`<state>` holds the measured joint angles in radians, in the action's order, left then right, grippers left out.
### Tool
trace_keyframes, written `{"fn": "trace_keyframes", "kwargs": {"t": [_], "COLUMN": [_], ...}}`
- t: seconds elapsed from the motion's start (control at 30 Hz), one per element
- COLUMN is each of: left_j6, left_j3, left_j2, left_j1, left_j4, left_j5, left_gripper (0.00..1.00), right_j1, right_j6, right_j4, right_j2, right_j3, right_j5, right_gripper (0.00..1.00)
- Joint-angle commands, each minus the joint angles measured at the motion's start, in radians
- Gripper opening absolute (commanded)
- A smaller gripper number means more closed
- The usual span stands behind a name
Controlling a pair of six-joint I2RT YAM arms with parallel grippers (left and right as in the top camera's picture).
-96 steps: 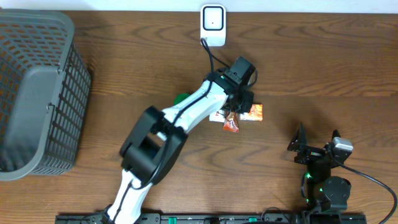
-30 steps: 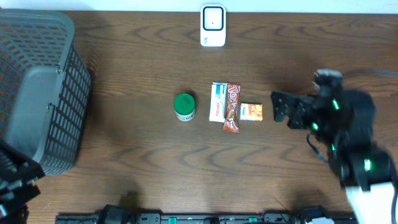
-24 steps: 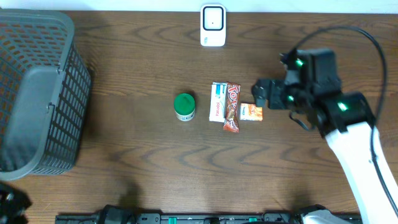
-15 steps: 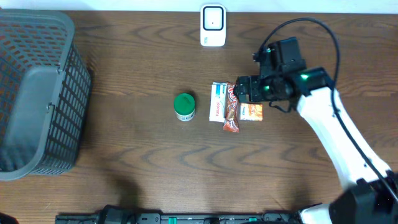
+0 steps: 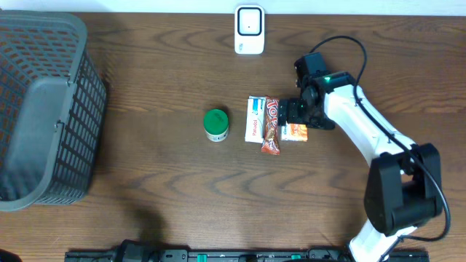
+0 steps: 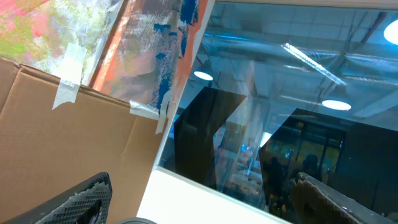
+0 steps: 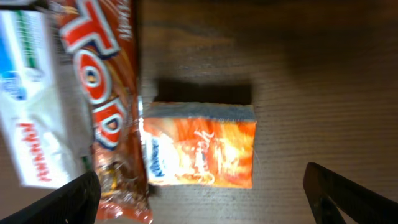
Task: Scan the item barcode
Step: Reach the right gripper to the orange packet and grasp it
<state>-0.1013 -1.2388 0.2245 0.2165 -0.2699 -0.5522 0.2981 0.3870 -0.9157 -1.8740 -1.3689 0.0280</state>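
Shown closely only in the right wrist view, the orange packet (image 7: 199, 152) is found on the table (image 5: 145, 167) touching the candy bar (image 7: 102, 93), under the spread right hand (image 7: 202, 186); the left hand (image 6: 202, 180) is spread too, and the grey basket (image 5: 44, 109) stands well apart.

The overhead camera looks straight down from high above the dark brown wooden table (image 5: 145, 196). The right wrist camera also faces down but from very close, filling its picture with the small orange snack packet (image 7: 199, 152), the red-brown wrapped chocolate bar (image 7: 102, 93) and the white carton (image 7: 31, 112), the same cluster the overhead view shows small at mid-table. The left wrist camera tilts upward toward a brown cardboard sheet (image 6: 62, 149) and a dark glass pane (image 6: 280, 124).
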Motion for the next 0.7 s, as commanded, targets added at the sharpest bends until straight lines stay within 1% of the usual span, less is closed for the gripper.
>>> {"fn": "trace_keyframes", "kwargs": {"t": [0.0, 0.2, 0.63, 0.67], "left_j6": [0.010, 0.010, 0.010, 0.010], "left_j3": [-0.006, -0.006, -0.006, -0.006], "left_j2": [-0.010, -0.010, -0.010, -0.010], "left_j1": [-0.004, -0.004, -0.004, -0.004], "left_j4": [0.004, 0.004, 0.004, 0.004], "left_j5": [0.002, 0.002, 0.002, 0.002], "left_gripper": [0.93, 0.93, 0.92, 0.93], "right_j1": [0.005, 0.006, 0.006, 0.006], "right_j6": [0.018, 0.016, 0.017, 0.017], "right_j4": [0.001, 0.016, 0.064, 0.065], "right_j2": [-0.045, -0.093, -0.181, -0.181], "right_j3": [-0.018, -0.018, -0.018, -0.018], "right_j5": [-0.019, -0.053, -0.053, -0.053], "right_gripper": [0.99, 0.99, 0.99, 0.98]}}
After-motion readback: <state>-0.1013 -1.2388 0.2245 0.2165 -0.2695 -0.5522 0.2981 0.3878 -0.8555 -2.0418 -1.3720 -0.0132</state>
